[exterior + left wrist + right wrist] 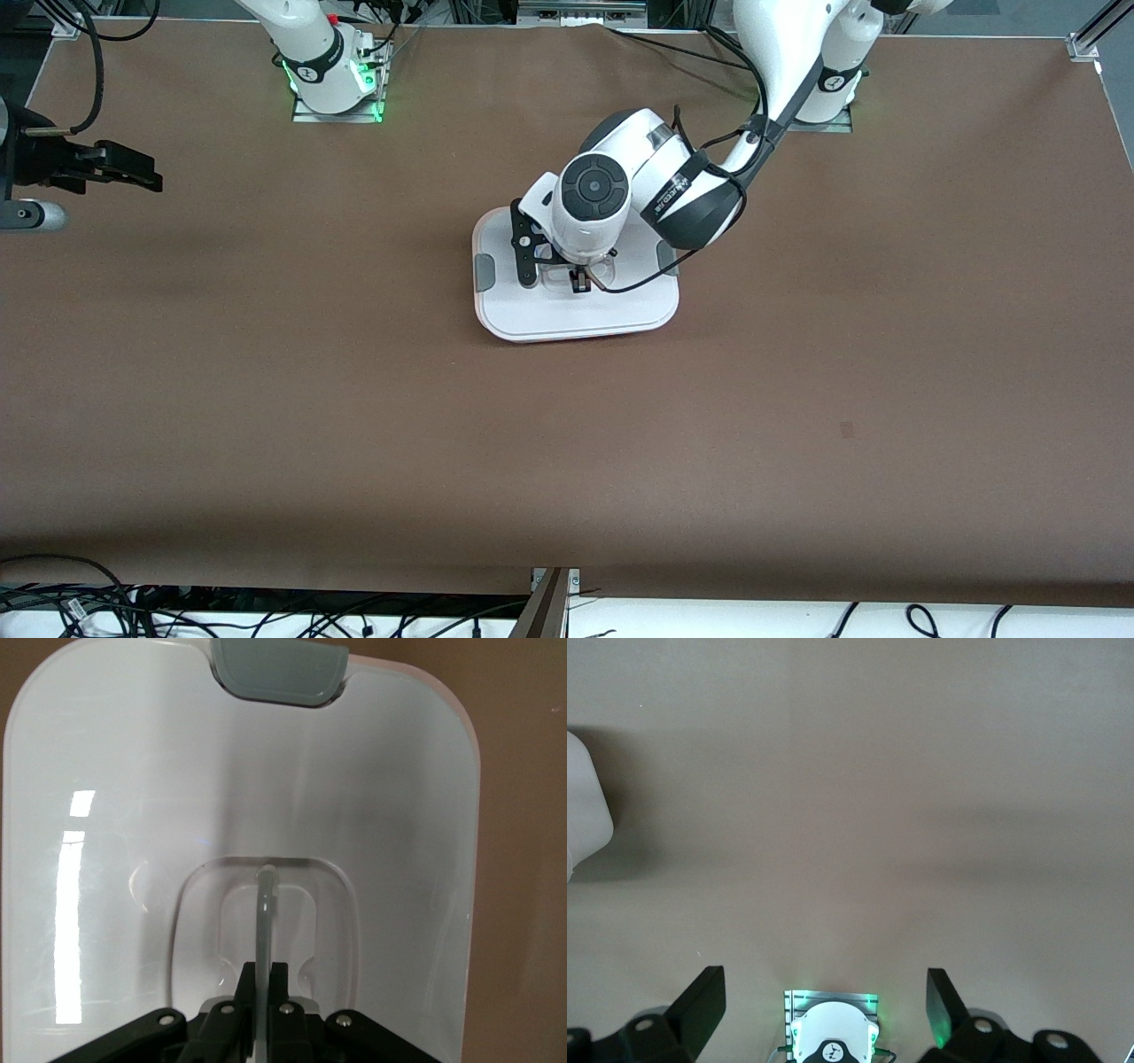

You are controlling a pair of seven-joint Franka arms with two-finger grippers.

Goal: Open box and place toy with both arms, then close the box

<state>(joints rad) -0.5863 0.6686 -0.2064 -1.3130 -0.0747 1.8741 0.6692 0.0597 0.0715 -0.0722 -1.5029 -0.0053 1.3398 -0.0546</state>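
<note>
Box (576, 297) sits mid-table with its lid held just above; left pincer (262, 988) is directly over it, pinching the lid's handle (265, 904) straight from above. Right pincer (824, 1005) waits spread wide over the table's edge at the right arm's end.

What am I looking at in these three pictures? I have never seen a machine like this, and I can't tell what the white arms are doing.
These are two white robot arms bolted to a brown table, each ending in a two-finger gripper. The wide picture comes from a high camera facing them. The other two come from small cameras on the arms' wrists.

On the table sits a box, a pale pink tub with a white lid and grey side clips. The left gripper is down on the lid, shut on the lid's handle, a thin bar in a hollow at its middle. The right gripper waits open at the right arm's end of the table, holding nothing; its camera sees bare table and its own base. No toy shows anywhere.
</note>
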